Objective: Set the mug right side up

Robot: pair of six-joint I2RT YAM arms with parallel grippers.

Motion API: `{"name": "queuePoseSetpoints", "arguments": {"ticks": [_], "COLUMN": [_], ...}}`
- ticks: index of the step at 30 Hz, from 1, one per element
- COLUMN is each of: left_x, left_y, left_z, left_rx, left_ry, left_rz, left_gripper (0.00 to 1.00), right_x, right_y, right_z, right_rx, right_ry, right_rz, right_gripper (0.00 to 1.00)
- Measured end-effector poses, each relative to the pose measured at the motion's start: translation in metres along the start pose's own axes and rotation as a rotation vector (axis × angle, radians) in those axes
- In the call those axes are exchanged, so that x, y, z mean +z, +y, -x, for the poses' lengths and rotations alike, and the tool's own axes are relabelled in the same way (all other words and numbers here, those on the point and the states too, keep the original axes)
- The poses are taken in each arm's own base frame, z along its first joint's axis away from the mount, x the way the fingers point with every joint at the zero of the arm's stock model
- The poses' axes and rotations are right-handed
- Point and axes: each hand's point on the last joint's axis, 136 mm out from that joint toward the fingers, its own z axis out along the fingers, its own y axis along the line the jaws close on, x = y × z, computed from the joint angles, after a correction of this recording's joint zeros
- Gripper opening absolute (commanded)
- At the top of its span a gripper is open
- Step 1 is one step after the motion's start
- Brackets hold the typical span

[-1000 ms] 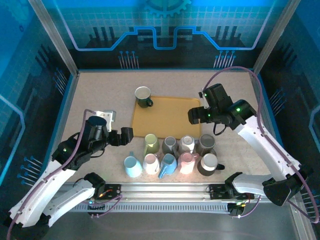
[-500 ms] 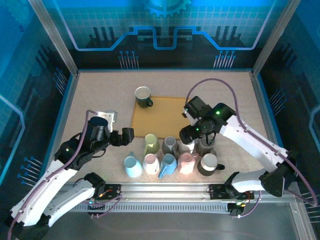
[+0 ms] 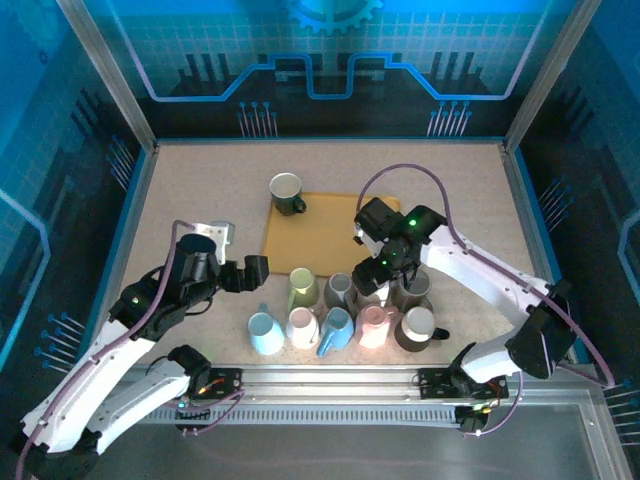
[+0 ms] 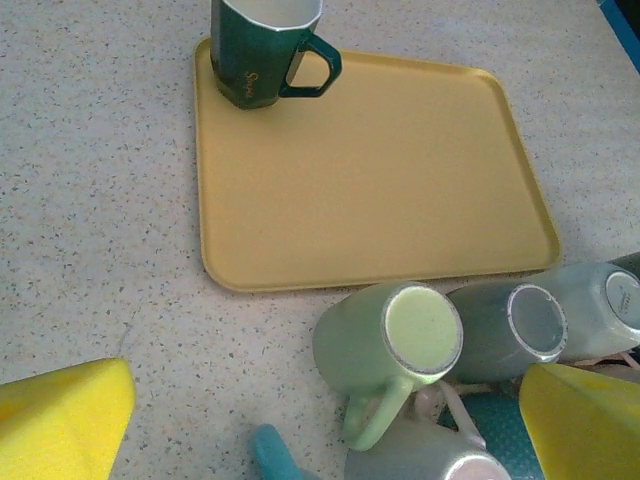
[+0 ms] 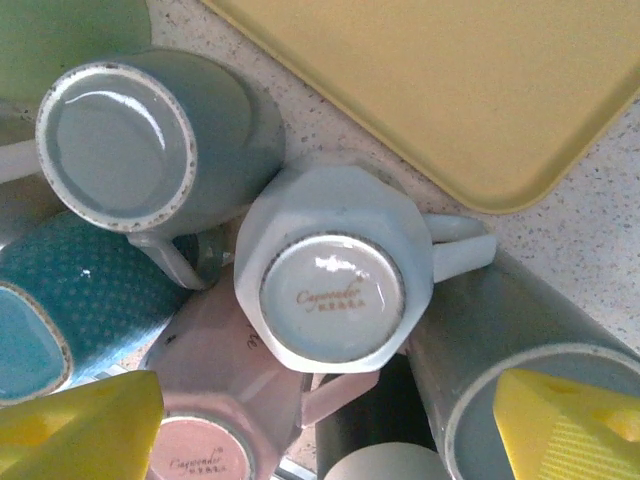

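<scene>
Just beside the tray [image 3: 320, 235], hovering over the upside-down pale mug [image 5: 325, 290] with right gripper [image 5: 325, 390] spread apart; not gripped, not turned.

A yellow tray [image 3: 325, 238] lay flat on the speckled surface [image 3: 200, 190], with a dark green mug [image 3: 287, 192] standing upright at its far left corner, handle toward the tray's middle. Just off the tray's near edge, a light green mug [image 3: 303, 288] and a grey mug [image 3: 339, 290] stood upside down, close side by side.
</scene>
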Motion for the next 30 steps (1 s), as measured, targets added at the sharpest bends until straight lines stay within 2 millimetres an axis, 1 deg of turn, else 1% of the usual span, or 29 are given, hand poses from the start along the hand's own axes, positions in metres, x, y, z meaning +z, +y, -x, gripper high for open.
{"name": "queuePoseSetpoints", "arguments": {"ticks": [12,22,30], "left_x": [0.001,0.001,0.0], "left_y": [0.001,0.001,0.0], "left_z": [-0.001,-0.001,-0.001], "left_rx": [0.0,0.0,0.0], "left_ry": [0.003,0.003,-0.002], "left_rz": [0.001,0.001,-0.001], "left_gripper": [0.99,0.99,0.99], "right_x": [0.024,0.041,0.061], "right_y": [0.001,-0.001,-0.002], "right_z": [0.006,0.005,-0.001], "right_rx": [-0.013,-0.018,-0.028], "right_ry": [0.05,0.094,0.142], "right_rz": [-0.015,-0.038,-0.062], "right_gripper": [0.83,0.83,0.81]}}
